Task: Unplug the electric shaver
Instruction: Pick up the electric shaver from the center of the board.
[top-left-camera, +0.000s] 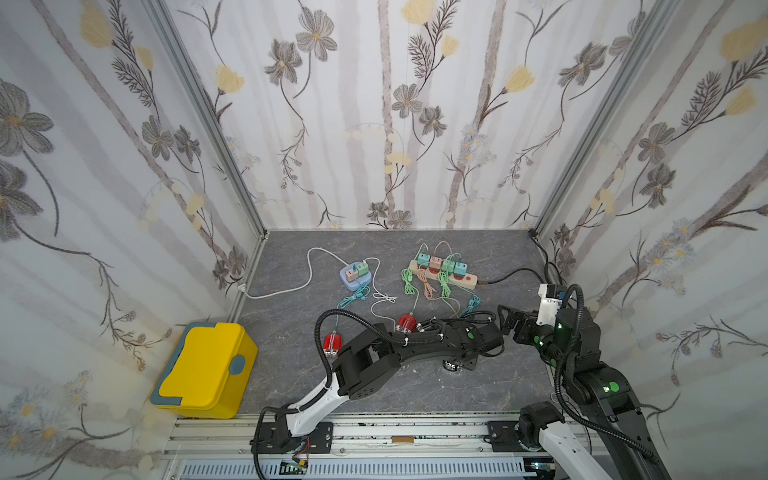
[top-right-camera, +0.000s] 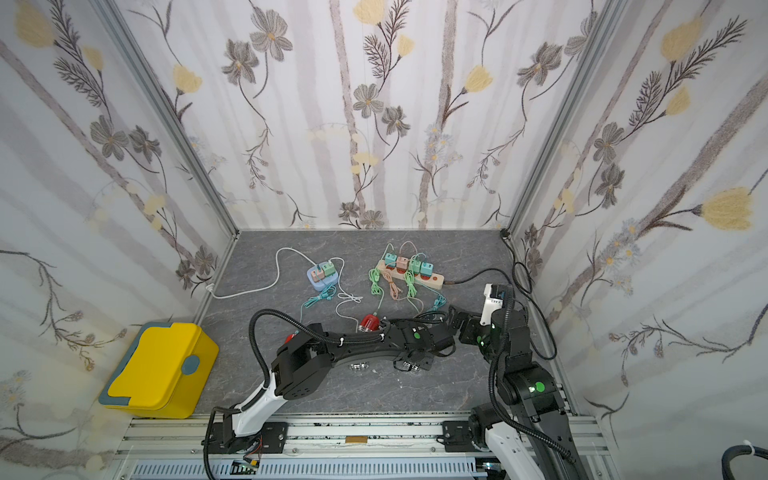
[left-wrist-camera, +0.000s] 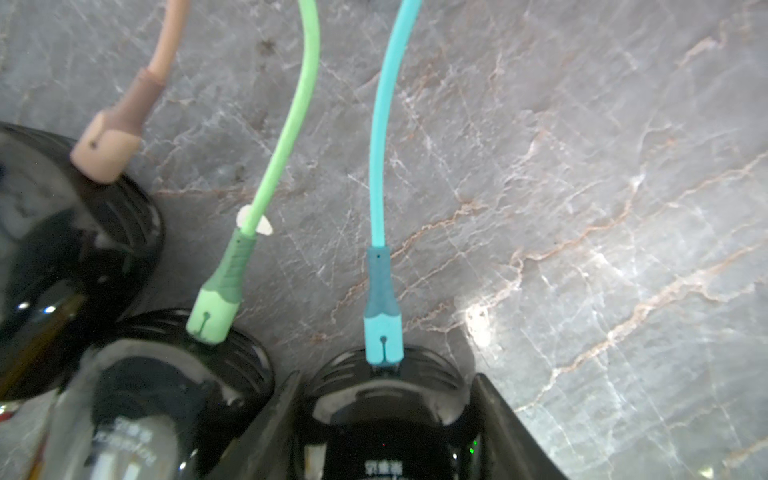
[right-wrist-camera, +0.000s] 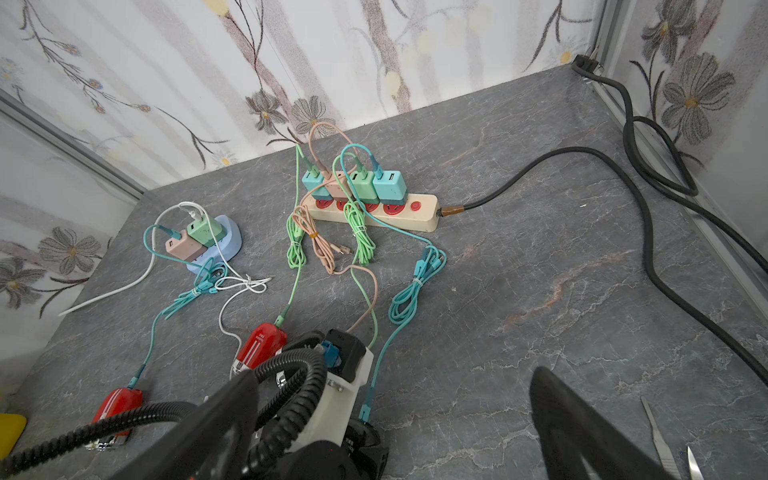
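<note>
Straddling a black shaver (left-wrist-camera: 386, 436) with the left gripper (left-wrist-camera: 386, 376), a finger (left-wrist-camera: 503, 428) lying along each side; pinching or merely flanking, cannot tell. Pointing at a teal plug (left-wrist-camera: 383, 332) seated in the shaver's end just ahead of the fingertips, its teal cable (left-wrist-camera: 384, 145) running on over the table (left-wrist-camera: 582, 208). Working just beside a second shaver (left-wrist-camera: 166, 395) with a green plug (left-wrist-camera: 212, 309) and, past it, a third shaver (left-wrist-camera: 62, 270) with a pink plug (left-wrist-camera: 106, 145). Hanging nearby with the right gripper (right-wrist-camera: 395, 374), fingers spread wide, gripping nothing.
</note>
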